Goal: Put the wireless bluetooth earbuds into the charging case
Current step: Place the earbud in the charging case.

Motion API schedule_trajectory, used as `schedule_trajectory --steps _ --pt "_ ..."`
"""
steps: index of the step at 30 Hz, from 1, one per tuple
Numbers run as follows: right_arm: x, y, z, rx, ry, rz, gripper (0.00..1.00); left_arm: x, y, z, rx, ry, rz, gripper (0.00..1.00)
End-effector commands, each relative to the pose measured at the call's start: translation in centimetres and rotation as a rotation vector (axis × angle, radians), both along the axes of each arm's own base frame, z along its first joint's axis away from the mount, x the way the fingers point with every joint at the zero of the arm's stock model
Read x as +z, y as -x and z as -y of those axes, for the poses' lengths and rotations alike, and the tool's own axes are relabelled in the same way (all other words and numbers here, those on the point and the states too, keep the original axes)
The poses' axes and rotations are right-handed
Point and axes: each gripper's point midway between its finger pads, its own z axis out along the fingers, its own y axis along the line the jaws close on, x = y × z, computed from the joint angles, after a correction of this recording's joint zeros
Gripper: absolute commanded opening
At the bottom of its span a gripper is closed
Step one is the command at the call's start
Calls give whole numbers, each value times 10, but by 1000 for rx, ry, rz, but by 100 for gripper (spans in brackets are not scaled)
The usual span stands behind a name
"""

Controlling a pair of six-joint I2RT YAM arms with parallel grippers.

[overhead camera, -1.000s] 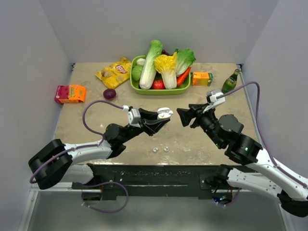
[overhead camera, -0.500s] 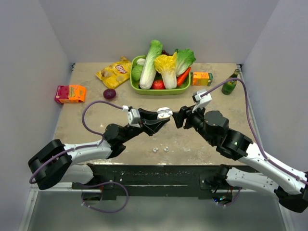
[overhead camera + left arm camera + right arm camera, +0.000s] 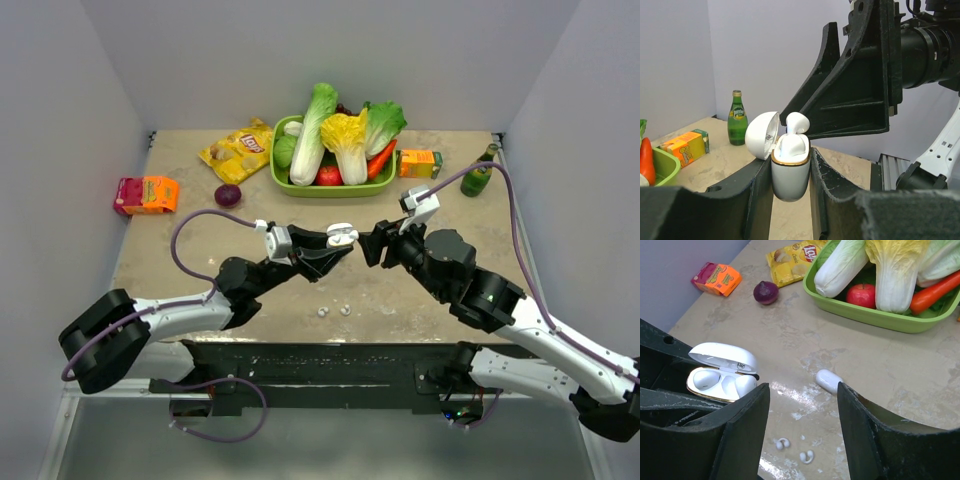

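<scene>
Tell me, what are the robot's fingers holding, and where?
The left fingers squeeze the open white glossy charging case by its lower sides; the right fingers hold nothing.

Lab: plain-walled robot table

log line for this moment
left fingers: shut on charging case, lid open | in case: one earbud | right fingers: open, empty | loose earbuds: two on table

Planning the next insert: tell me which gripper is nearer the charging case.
Left. The left gripper is shut on the charging case; the right gripper hovers open close beside it.
</scene>
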Motion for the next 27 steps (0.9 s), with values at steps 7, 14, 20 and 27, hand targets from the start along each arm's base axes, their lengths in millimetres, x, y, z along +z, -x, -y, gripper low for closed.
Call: schedule_trajectory --steps 7,14,20,27 --pt "38 7 -2 31 -93 48 61 131 41 -59 43 477 408 0" --pt "42 7 4 14 -92 58 62 130 40 -55 32 470 407 0" --pt "45 7 3 21 -90 64 62 128 38 -52 22 466 399 0" --pt "50 6 0 28 -88 72 62 127 38 -48 11 463 398 0"
